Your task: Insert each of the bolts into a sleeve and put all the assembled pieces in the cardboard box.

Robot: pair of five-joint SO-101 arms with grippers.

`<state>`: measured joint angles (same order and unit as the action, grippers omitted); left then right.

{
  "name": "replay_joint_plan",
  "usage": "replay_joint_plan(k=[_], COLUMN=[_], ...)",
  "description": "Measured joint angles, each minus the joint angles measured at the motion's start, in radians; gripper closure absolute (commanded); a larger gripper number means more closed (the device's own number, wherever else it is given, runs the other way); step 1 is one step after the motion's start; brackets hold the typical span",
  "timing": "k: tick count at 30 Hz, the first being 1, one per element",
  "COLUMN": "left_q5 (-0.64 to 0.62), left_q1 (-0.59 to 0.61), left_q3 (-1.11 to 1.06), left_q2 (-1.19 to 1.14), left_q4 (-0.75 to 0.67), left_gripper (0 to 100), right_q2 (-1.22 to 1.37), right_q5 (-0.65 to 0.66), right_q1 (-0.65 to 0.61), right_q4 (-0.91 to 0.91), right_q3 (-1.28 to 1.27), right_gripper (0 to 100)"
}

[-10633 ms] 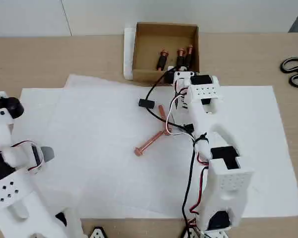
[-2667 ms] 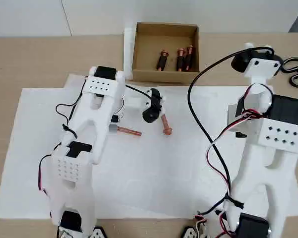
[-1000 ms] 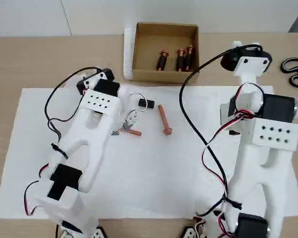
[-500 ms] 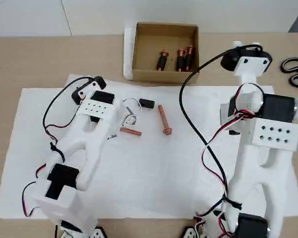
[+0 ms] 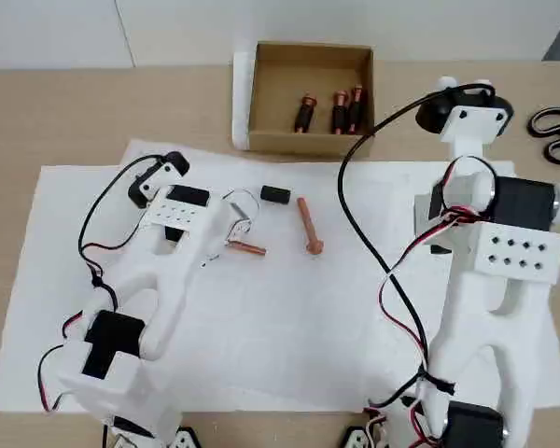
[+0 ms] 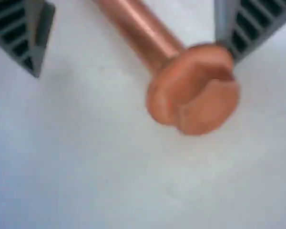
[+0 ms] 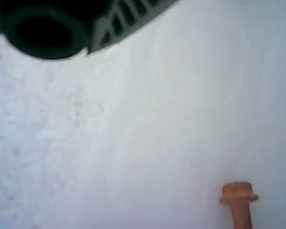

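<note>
The high view is taken from a fixed point above, tilted down over the white paper sheet [image 5: 289,345] on the tan table [image 5: 56,103], with the brown cardboard box [image 5: 303,143] at the far edge and both arm bases nearest. The left wrist view is set very near the sheet, aimed down between the grey ribbed fingers [image 6: 24,28] of the left gripper [image 6: 133,38] at the short copper bolt [image 6: 195,95] seen small in the high view. The right wrist view is held farther off the sheet, past a black round sleeve [image 7: 45,31] clamped at its edge; the second copper bolt [image 7: 238,200] caught there probably lies mid-sheet in the high view.
</note>
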<state>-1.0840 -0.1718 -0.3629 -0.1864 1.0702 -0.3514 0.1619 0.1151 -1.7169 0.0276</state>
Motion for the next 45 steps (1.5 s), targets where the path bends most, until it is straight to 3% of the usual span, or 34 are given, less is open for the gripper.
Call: replay_joint_plan(k=[6, 17, 22, 30, 33, 40, 45], left_q5=[-0.002, 0.005, 0.226, 0.835, 1.007, 1.131, 1.154], left_q1=[0.0, 0.0, 0.006, 0.026, 0.026, 0.037, 0.037], left_q3=[0.002, 0.002, 0.043, 0.232, 0.236, 0.187, 0.16], left_q2=[0.002, 0.006, 0.006, 0.006, 0.006, 0.006, 0.006], left_q4=[-0.017, -0.018, 0.034, 0.281, 0.321, 0.272, 0.249], left_gripper=[99, 99, 99, 99, 99, 98, 87], right_q2=[0.0, 0.0, 0.0, 0.0, 0.0, 0.0, 0.0], right_q5=[0.0, 0.0, 0.0, 0.0, 0.0, 0.0, 0.0], right_q1=[0.0, 0.0, 0.0, 0.0, 0.0, 0.0, 0.0], right_q4=[0.0, 0.0, 0.0, 0.0, 0.0, 0.0, 0.0], right_q3=[0.0, 0.0, 0.0, 0.0, 0.0, 0.0, 0.0], right_gripper=[99.5, 99.5, 99.5, 99.5, 99.5, 99.5, 99.5])
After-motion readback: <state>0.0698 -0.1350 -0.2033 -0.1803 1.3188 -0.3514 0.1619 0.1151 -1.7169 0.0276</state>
